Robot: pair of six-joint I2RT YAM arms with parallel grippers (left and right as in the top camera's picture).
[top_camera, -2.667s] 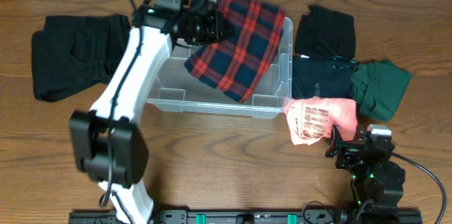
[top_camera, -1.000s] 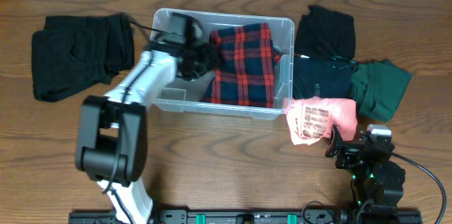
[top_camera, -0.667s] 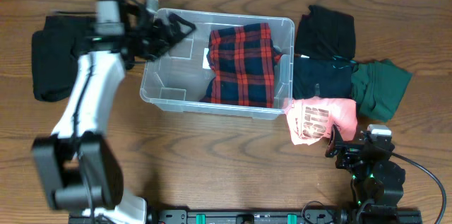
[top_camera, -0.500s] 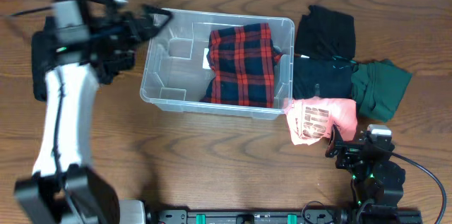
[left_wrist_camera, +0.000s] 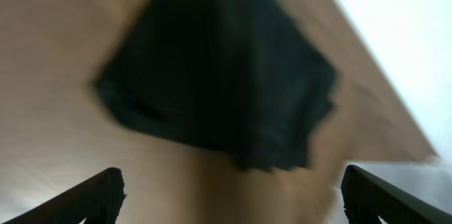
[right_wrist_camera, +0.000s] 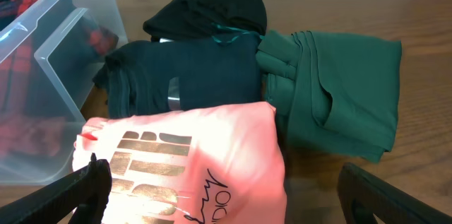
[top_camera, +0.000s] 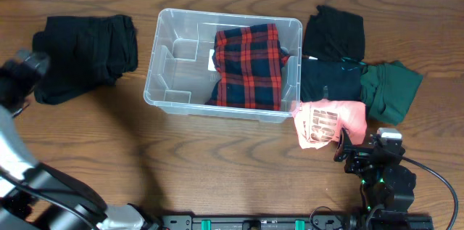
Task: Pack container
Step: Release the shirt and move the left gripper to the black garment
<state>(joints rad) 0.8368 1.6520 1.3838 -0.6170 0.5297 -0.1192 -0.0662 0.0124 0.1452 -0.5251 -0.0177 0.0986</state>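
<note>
Since half a second ago, we find the left arm [top_camera: 20, 77] has swung off the container's upper-left corner to the far left edge of the overhead frame, where it is blurred. The container [top_camera: 168, 77] sits upper centre on the table [top_camera: 217, 157], with the plaid garment [top_camera: 249, 67] filling its right half and the left half bare. We see the left gripper [left_wrist_camera: 236, 192] with its fingers wide apart and nothing between them, above the black clothes [top_camera: 80, 52] at upper left. The right gripper [right_wrist_camera: 224, 181] is parked at lower right, fingers likewise spread and empty, just below the pink shirt [top_camera: 330, 122].
</note>
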